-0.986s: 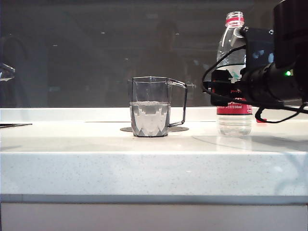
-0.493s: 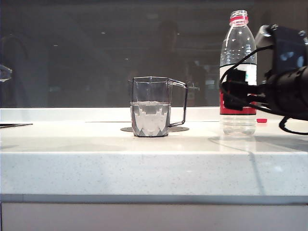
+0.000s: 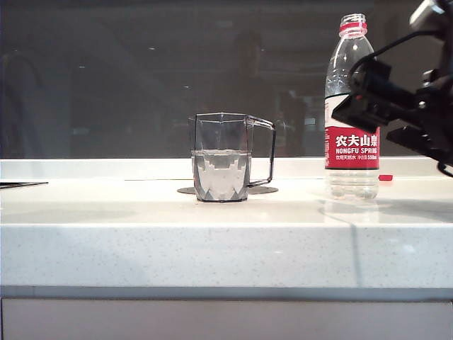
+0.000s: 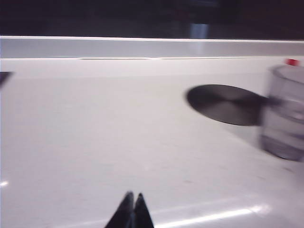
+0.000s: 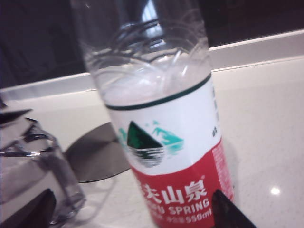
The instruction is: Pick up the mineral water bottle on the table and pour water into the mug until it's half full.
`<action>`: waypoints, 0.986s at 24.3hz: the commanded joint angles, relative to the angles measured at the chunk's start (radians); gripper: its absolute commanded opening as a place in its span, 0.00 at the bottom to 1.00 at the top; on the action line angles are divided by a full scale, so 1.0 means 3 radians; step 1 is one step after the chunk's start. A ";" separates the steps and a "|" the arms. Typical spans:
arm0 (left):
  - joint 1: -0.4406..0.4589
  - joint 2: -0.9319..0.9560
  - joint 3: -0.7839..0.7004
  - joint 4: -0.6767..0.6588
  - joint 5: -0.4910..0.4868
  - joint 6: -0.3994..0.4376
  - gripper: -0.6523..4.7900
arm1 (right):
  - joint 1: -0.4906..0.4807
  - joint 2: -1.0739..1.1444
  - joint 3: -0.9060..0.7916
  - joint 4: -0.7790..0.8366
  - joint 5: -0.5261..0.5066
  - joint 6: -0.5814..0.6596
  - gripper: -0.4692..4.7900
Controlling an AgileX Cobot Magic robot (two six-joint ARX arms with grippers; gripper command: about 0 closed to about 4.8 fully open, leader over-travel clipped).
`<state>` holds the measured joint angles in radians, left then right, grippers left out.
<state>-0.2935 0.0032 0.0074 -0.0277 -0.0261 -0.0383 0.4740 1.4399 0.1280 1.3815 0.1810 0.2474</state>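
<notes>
with the mug (image 3: 221, 157) about half full and the mineral water bottle (image 3: 352, 113) upright on the table (image 3: 212, 241), the wide-open right gripper (image 5: 130, 209) could topple the bottle if it swings, while the left gripper (image 4: 131, 213), pinched shut, hovers over bare table.

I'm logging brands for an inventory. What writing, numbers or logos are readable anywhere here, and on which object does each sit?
"农夫山泉": white characters on the red label band of the tall clear plastic bottle.
"NONGFU SPRING": white letters just under them on the same band.
"550ml": small print at the label's lower edge, clearest in the right wrist view.
Green mountain logo: on the label's white part.
Remaining fine print: too small to read.
Clear faceted grey mug: no text.
</notes>
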 commanded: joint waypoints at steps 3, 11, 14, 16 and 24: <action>0.0309 0.0001 0.0009 0.0019 0.0014 0.0006 0.11 | 0.0001 -0.0295 -0.0175 0.0094 -0.0089 0.0118 1.00; 0.0768 0.0001 0.0009 0.0020 0.0013 0.0006 0.11 | 0.0001 -0.0941 -0.0427 0.0043 -0.0949 0.0418 0.09; 0.0783 0.0001 0.0009 0.0018 0.0013 0.0005 0.11 | 0.0001 -0.1030 -0.0427 0.0047 -0.1059 0.0537 0.08; 0.0773 0.0001 0.0009 0.0019 0.0013 0.0006 0.11 | 0.0001 -0.1049 -0.0426 0.0051 -0.1030 0.0563 0.08; 0.0769 0.0001 0.0009 0.0019 0.0014 0.0006 0.11 | 0.0000 -0.1041 -0.0426 0.0020 -0.1047 0.0561 0.08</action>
<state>-0.0654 0.0032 0.0074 -0.0277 -0.0261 -0.0383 0.4736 1.1278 0.0036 1.3773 -0.1295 0.4114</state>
